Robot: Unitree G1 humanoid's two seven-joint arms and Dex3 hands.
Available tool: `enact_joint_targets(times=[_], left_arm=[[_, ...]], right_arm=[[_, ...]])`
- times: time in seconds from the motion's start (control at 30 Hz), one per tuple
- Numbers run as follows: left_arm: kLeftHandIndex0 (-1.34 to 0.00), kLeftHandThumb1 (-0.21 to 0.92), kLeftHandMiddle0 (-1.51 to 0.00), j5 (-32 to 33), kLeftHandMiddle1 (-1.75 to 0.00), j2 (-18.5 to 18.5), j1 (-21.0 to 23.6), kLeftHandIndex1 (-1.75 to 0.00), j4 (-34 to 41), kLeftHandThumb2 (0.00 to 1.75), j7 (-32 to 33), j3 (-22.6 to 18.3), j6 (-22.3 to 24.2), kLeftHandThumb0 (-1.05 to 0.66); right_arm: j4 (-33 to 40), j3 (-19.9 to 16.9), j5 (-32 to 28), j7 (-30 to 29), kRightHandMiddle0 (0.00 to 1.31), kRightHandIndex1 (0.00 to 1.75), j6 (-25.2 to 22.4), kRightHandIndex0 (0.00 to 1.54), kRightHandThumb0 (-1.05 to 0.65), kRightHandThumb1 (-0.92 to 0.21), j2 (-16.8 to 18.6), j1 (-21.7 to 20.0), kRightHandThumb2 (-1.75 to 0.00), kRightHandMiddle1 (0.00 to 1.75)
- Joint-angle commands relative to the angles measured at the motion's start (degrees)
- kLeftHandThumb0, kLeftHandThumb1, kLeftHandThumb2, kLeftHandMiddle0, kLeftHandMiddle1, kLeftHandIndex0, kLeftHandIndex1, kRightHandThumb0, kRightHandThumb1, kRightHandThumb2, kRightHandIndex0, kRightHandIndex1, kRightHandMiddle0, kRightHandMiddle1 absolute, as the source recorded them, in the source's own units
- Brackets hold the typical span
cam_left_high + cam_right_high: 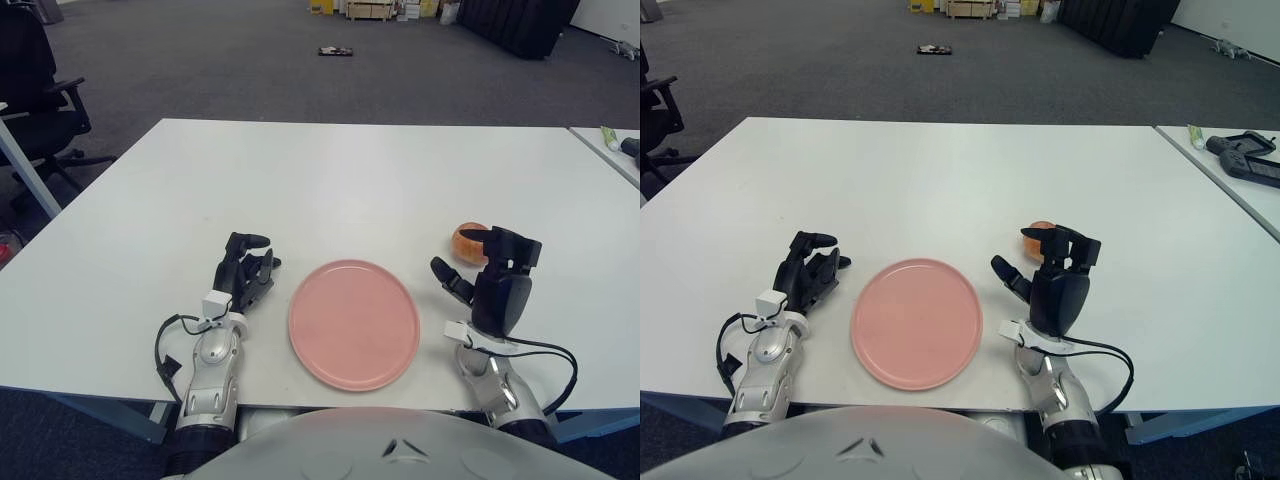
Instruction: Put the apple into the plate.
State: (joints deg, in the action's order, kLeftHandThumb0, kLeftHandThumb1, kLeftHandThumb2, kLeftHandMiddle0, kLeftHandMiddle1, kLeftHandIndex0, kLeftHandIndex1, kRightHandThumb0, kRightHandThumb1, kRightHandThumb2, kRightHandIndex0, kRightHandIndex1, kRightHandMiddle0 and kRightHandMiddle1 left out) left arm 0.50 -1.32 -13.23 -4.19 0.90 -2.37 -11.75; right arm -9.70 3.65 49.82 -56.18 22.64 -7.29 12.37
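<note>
- the apple [468,241] sits on the white table [360,180], at about 2 o'clock from the plate [354,322] and apart from its rim.
- the right hand [490,279] is raised just in front of the apple, on its near side, and hides part of the fruit in both views.
- its fingers [511,246] are spread, with the thumb out toward the plate at 9 o'clock; they hold nothing, and whether any fingertip touches the apple cannot be told.
- the pink plate lies flat near the front edge of the table, between the two hands, with nothing on it.
- the left hand [244,274] shows at 9 o'clock from the plate, just beside its rim, fingers loosely bent and holding nothing.
- a black office chair [35,90] stands off the table's far left corner, at 10 o'clock.
</note>
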Motion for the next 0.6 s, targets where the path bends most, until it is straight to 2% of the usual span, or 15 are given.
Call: enact_joint_targets(times=[0.0,0.2,0.33,0.57], left_arm=[[-0.22,0.86,-0.54,-0.2,-1.3,0.0,0.2,-1.75,-0.6,0.61,0.4,0.1,1.1,-0.35],[-0.22,0.88,-0.54,-0.3,-1.31,-0.2,0.3,-1.75,-0.7,0.58,0.6,0.1,1.3,-0.35],[-0.21,0.89,-0.54,-0.3,-1.31,-0.3,0.3,-1.75,-0.8,0.58,0.7,0.1,1.3,-0.35],[-0.22,0.87,-0.54,-0.3,-1.3,-0.3,0.4,-1.75,-1.0,0.6,0.7,0.0,1.1,-0.35]], right_arm=[[3.1,0.0,-2.8,6.5,0.0,0.12,-4.3,0.0,-0.86,-0.88,-0.1,1.4,-0.54,0.53],[7.6,0.4,-5.9,15.3,0.0,0.01,-9.2,0.0,-0.96,-0.83,-0.2,3.0,-0.43,0.1],[9.8,0.4,-8.7,20.9,0.0,0.0,-11.3,0.0,-1.0,-0.79,-0.4,2.9,-0.39,0.02],[12.1,0.1,-12.9,29.2,0.0,0.0,-14.0,0.0,-1.01,-0.77,-1.1,2.6,-0.31,0.0]])
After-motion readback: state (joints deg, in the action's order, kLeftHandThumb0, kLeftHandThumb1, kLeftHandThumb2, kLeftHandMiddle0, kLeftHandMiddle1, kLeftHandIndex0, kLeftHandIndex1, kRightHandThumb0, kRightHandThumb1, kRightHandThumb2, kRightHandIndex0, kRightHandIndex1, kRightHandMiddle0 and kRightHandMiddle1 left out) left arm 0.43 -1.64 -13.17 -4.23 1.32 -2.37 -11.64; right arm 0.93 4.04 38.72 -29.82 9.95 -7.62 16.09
